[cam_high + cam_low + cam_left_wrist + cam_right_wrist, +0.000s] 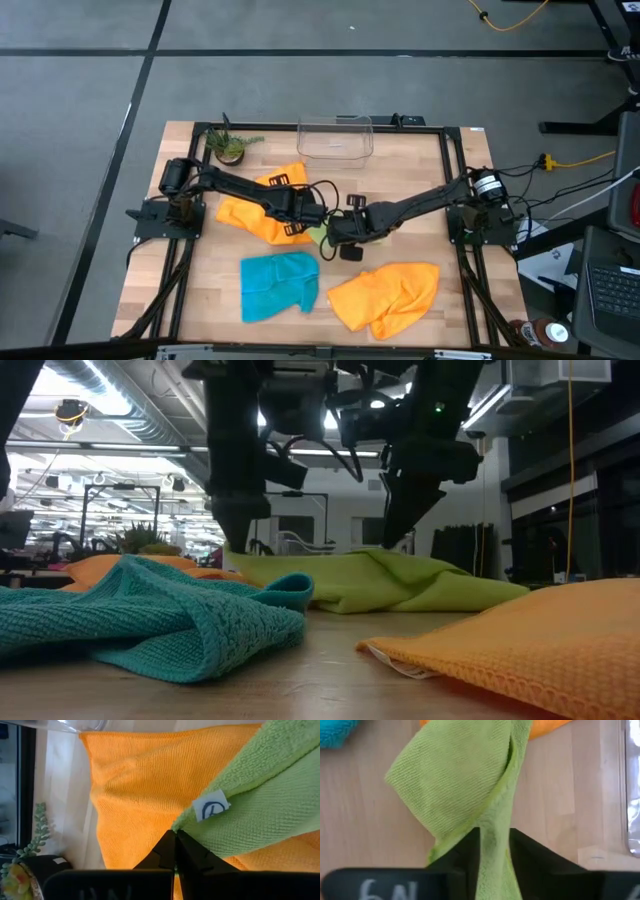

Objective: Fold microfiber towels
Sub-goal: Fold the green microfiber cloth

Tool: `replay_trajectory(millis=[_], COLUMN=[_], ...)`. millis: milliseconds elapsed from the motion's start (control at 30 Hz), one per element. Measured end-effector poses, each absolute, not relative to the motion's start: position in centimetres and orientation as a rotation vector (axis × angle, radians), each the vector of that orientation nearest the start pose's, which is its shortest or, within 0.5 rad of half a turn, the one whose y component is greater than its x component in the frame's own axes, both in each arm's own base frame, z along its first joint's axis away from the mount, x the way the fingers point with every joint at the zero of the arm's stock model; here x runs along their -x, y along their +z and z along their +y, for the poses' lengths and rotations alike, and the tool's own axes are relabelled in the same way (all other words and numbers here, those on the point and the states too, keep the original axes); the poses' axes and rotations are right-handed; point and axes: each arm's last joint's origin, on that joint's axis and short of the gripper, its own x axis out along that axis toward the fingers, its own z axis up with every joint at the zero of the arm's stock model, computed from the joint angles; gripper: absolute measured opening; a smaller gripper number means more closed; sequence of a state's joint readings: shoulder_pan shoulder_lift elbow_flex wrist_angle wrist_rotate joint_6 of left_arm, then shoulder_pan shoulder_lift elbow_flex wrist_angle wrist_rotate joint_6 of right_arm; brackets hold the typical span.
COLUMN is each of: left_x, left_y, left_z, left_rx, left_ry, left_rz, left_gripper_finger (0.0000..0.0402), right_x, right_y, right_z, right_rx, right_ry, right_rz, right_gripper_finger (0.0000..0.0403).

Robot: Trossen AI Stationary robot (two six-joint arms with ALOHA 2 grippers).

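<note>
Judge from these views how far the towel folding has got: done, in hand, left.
Done: nothing looks neatly folded. In hand: the lime green microfiber towel, pinched by the left gripper, lies between the right gripper's parted fingers. Left: the crumpled teal towel and two orange towels.

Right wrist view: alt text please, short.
The right gripper straddles a fold of the lime green towel, fingers slightly apart, over a wooden table. Teal towel and orange towel corners show at the far edge.
</note>
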State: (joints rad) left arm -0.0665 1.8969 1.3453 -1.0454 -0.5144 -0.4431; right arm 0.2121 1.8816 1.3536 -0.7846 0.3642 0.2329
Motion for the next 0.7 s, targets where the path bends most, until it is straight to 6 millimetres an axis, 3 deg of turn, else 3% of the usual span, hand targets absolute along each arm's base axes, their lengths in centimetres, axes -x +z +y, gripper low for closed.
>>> replay_trajectory(millis=[267,467,700], left_x=[-34.3,-34.3,-34.4], left_y=[18.3,18.3,18.3], left_z=[-0.2,-0.3,-0.5], left_rx=[-0.099,-0.098,-0.098], left_ry=[0.686,0.673,0.667], left_rz=[1.412,1.414,1.405], left_gripper_finger=[0.0,0.0,0.0], right_x=[-36.0,-34.3,-32.4], right_y=[21.1,19.6,16.2], right_z=[7.8,10.5,13.3], right_rx=[0.251,0.304,0.411], right_ry=[-0.189,-0.162,-0.196], right_rz=[1.28,1.319,1.201], right_gripper_finger=[0.0184,0.0178,0.0162])
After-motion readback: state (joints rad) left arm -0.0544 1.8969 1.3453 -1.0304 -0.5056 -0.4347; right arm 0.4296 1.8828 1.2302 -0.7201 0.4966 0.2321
